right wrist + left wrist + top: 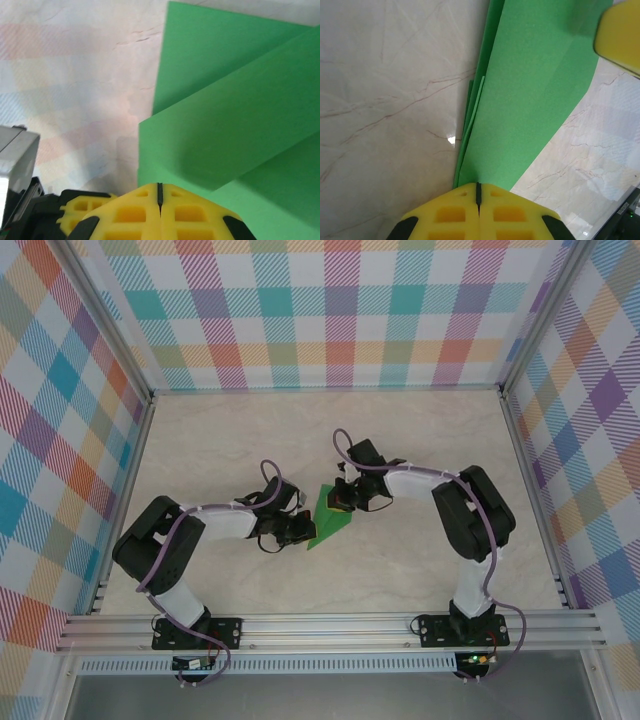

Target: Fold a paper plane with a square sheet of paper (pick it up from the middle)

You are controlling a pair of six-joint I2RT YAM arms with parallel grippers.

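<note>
The bright-green sheet of paper [328,525] lies flat on the table's middle, folded into a narrow pointed paper-plane shape with layered flaps [235,115]. My left gripper [303,530] is shut, its yellow tips [478,186] down on the paper's narrow end [530,90]. From the other side my right gripper [342,505] is shut too, its tips [160,186] on the edge of the folded layers. Neither view shows paper pinched between the pads. The two grippers sit close together; one right finger [620,40] shows in the left wrist view.
The pale marble-patterned tabletop [250,440] stretches around the paper on all sides. Checked walls [330,320] close in the back and both sides. An aluminium rail [330,625] runs along the near edge by the arm bases.
</note>
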